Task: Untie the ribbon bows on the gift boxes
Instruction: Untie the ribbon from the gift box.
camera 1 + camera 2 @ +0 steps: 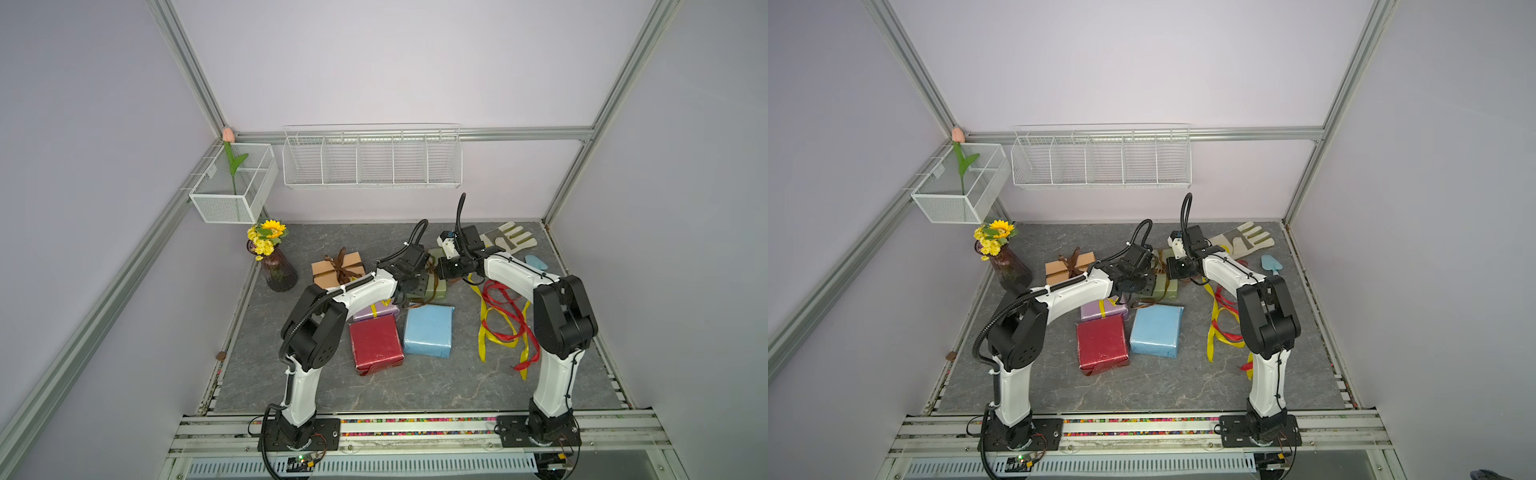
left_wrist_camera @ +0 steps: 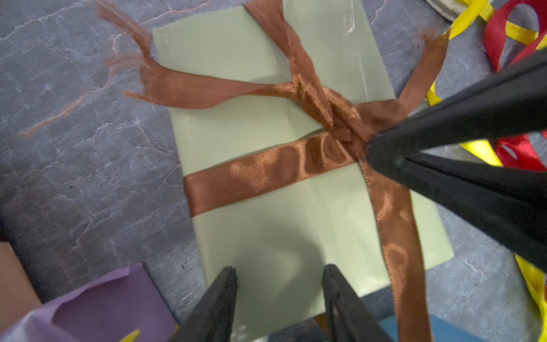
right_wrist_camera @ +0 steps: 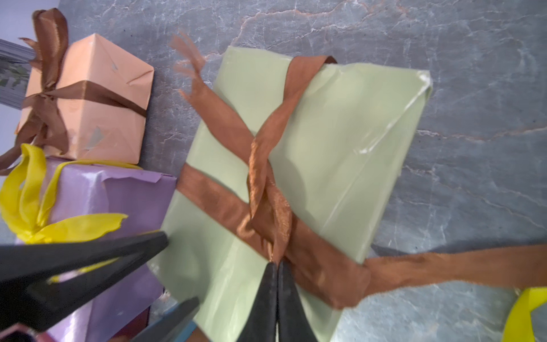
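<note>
1. The green box (image 2: 266,231) lies flat on the table (image 1: 415,386) between the two arms, just behind the blue box (image 1: 428,332) and the lilac box (image 1: 368,313). In both top views the grippers cover most of it.
2. Its long axis runs roughly front to back, with one short end toward the arm bases and the other toward the back wall.
3. The brown ribbon (image 2: 266,171) wraps it crosswise, one band across the short width and one along the long axis. They meet at a knot (image 2: 340,124) set off centre, toward the right arm's side.
4. Two tails splay from the knot. A frayed one runs over the edge onto the table on the tan box's (image 1: 324,270) side. The other leaves the opposite edge toward the loose ribbons (image 1: 482,345).
5. The right gripper (image 3: 276,265) points down at the box top, its jaws pressed together and pinching the ribbon at the knot.
6. The left gripper (image 2: 279,271) sits over the near short end, jaws spread above plain paper. I cannot tell whether it touches the box.
7. The tan box carries a looped brown bow (image 1: 343,266), and the lilac box carries a yellow bow (image 3: 29,192).
8. The red box (image 1: 376,347) sits beside the blue box, nearest the arm bases.
</note>
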Controlling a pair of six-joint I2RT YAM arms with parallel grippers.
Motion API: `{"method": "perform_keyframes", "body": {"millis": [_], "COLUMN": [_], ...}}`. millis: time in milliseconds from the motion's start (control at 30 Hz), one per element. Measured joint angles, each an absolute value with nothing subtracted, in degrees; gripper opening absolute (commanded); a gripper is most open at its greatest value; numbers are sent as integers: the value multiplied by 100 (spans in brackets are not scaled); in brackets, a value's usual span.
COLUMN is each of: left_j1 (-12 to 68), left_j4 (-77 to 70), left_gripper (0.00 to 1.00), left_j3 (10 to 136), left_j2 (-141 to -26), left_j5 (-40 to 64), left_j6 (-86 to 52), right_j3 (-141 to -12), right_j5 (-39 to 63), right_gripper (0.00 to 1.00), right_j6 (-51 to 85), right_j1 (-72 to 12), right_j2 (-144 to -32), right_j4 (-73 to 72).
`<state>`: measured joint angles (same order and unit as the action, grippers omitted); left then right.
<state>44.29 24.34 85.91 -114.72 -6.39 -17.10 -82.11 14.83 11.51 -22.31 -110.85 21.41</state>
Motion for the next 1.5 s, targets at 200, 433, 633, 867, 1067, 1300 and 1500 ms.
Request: {"method": "perform_keyframes", "body": {"millis": [200, 433, 633, 867, 1067, 1300, 1500], "left_j1": [4423, 4357, 4311, 4311, 4298, 4289, 4289], "left_j4": [2340, 2303, 2268, 2252, 2248, 2285, 2399], "left_gripper": [50, 50, 50, 50, 50, 50, 50], "left_j3": [8558, 8558, 8554, 8554, 8554, 8554, 8554], "left_j2": [-11480, -11480, -11487, -11489, -11485, -11310, -10932], "left_j5": [-642, -620, -585, -532, -454, -287, -281], "left_j6": [-1761, -1761, -1782, -1841, -1846, -1839, -1841], "right_j3": [-7876, -7411, -6989, -6814, -6558, -6810, -7181], "right_j5": [1485, 1638, 1927, 2137, 1549, 104, 56], "right_gripper": [7, 7, 7, 12, 11, 58, 61], "right_j6": [1151, 1092, 1017, 941, 958, 910, 683], "right_j1": [-2235, -2246, -2276, -2283, -2300, -2300, -2303], "right_j2": [-10195, -9021, -8082, -7660, -7874, -8619, -8742], "right_j4": [2239, 2340, 2547, 2856, 3299, 3846, 3767]}}
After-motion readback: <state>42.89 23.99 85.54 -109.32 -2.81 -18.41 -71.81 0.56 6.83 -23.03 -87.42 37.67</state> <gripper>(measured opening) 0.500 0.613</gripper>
